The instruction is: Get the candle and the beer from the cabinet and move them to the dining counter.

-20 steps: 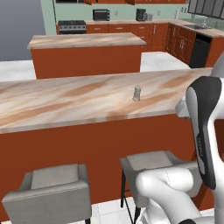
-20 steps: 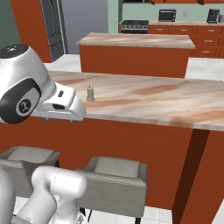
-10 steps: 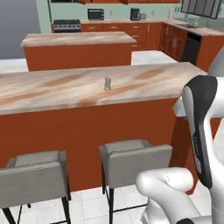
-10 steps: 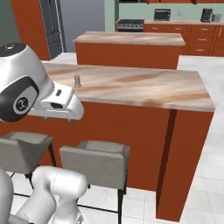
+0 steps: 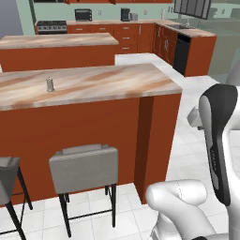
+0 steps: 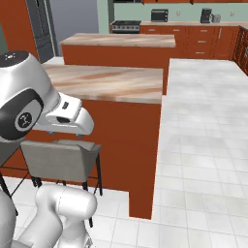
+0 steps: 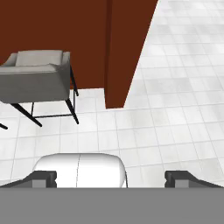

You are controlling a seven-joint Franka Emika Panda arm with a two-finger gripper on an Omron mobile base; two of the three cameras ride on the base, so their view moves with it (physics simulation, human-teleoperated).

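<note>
the candle [image 5: 49, 84] already stood on the dining counter [image 5: 112, 80], upright and alone toward the left part of the marbled top, well back from the near edge, so by the look of things one half of the job was done. the beer was not on that counter, so i judged the bottle was the piece left to fetch from the cabinet and bring over. the candle looked like a small pale grey stub with a narrower top, too small in the left base view to tell more about its surface. the counter was a long beige-brown stone slab on a red-brown wooden base, with a grey stool [image 5: 84, 165] tucked against its front and the white tiled floor [image 6: 203, 145] open past its right end. the gripper [image 7: 111, 177] pointed down at the floor near the counter's end post, its two dark fingertips set wide apart with nothing between them, so it carried no load. a second stool-less island [image 5: 58, 49] and the far run of low kitchen cabinets [image 5: 140, 35] lay beyond.
</note>
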